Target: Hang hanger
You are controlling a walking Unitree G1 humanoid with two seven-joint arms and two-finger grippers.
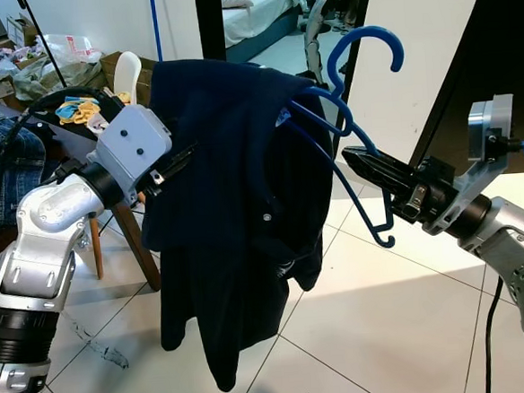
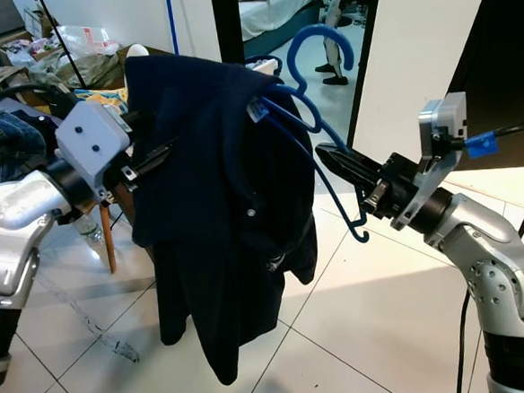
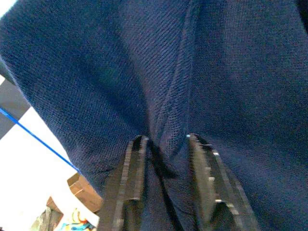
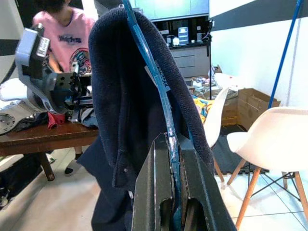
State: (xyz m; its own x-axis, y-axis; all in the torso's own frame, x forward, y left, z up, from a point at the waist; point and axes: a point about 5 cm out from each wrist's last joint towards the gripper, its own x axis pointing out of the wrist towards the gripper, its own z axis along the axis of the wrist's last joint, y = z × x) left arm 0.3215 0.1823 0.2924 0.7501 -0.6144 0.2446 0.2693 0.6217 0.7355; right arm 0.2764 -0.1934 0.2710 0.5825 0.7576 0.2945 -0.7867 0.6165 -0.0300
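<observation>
The blue hanger hangs in the air between the two arms, a dark navy garment draped over it. The right hand, its arm reaching in level from the right, is clamped on the hanger's blue bar. The left hand, its arm bent and raised, pinches a fold of the garment's cloth.

A lived-in home: a bed shows through a doorway, white chairs stand on a tiled floor, and cardboard boxes and a cluttered wooden table sit nearby.
</observation>
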